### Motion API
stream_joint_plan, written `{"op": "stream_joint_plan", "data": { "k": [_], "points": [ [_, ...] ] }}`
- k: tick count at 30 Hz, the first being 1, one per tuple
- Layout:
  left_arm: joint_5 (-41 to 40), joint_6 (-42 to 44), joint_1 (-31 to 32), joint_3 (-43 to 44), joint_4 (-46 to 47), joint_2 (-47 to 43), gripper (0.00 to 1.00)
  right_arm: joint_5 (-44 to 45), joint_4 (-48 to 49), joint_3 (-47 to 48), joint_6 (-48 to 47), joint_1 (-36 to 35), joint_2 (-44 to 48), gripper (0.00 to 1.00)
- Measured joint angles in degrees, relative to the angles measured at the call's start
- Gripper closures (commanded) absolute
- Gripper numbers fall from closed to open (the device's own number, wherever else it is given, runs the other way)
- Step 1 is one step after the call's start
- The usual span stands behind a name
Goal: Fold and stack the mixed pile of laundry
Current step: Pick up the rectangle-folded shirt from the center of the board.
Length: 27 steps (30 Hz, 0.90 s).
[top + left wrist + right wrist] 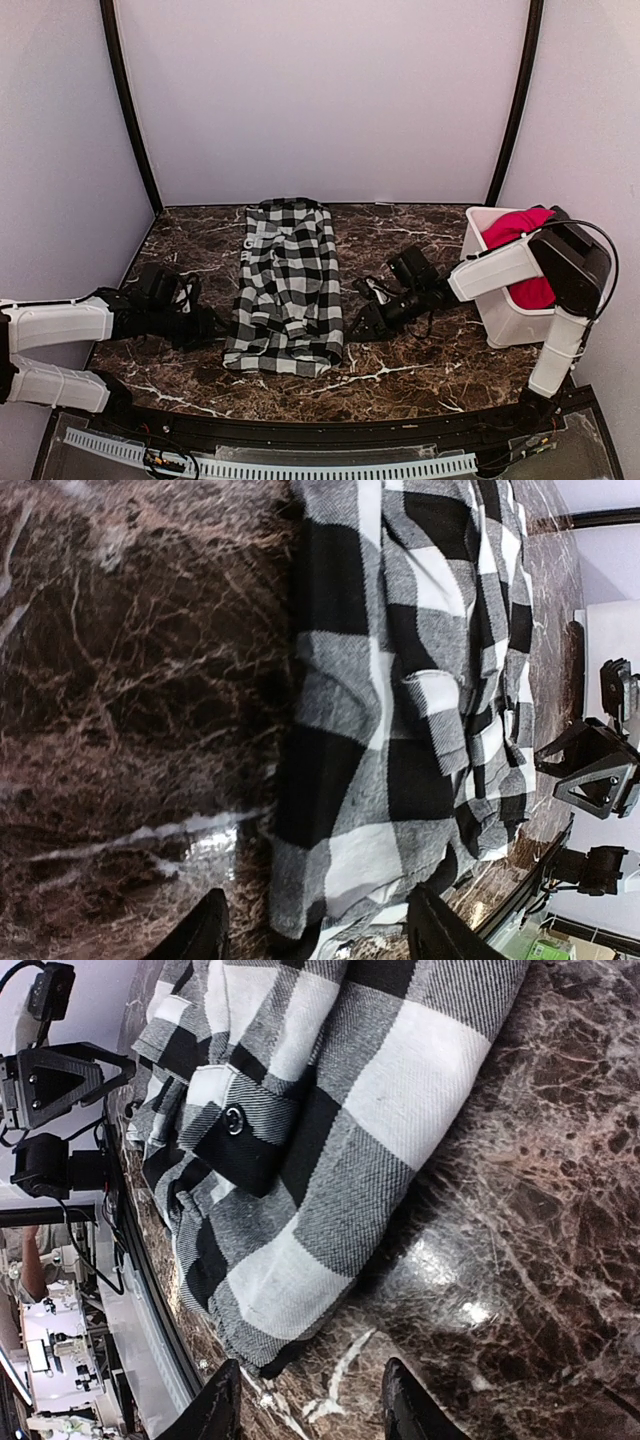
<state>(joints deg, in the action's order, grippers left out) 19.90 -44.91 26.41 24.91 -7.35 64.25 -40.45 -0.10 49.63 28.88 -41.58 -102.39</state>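
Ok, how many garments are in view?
2. The checked garment lies on the table, centre; the red garment sits in the white bin, far right. The bin may hide more.

Robotics lab test booth, by the look: plain white walls [320, 90] framed by black poles [130, 110], marble-look table [400, 375], slotted cable duct [300, 467] along its near edge, left arm [60, 325] and right arm [500, 270] mounted there.

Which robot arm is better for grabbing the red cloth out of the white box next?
Right, probably. The white bin with the red garment stands on the right, beside that arm, and the right gripper is open. The left gripper lies beyond the checked garment, farther away.
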Motion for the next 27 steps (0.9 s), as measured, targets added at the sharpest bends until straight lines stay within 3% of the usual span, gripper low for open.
{"op": "stream_joint_plan", "data": {
  "k": [9, 18, 23, 27],
  "points": [
    [2.1, -2.3, 0.8, -3.2, 3.8, 3.0, 0.46, -1.6, 4.4, 0.5, 3.1, -0.1, -4.2, 0.55],
    [5.4, -2.7, 1.2, -3.8, 13.9, 9.3, 0.59, -5.6, 10.8, 3.2, 5.2, -0.9, -9.5, 0.57],
    [6.6, -2.8, 1.5, -5.3, 17.0, 9.7, 0.64, -7.6, 14.2, 3.3, 6.5, -1.0, -11.3, 0.65],
    [7.4, -3.3, 2.5, -6.5, 19.7, 10.3, 0.77, -8.2, 15.8, 3.3, 7.8, -1.5, -12.2, 0.85]
  ]
}}
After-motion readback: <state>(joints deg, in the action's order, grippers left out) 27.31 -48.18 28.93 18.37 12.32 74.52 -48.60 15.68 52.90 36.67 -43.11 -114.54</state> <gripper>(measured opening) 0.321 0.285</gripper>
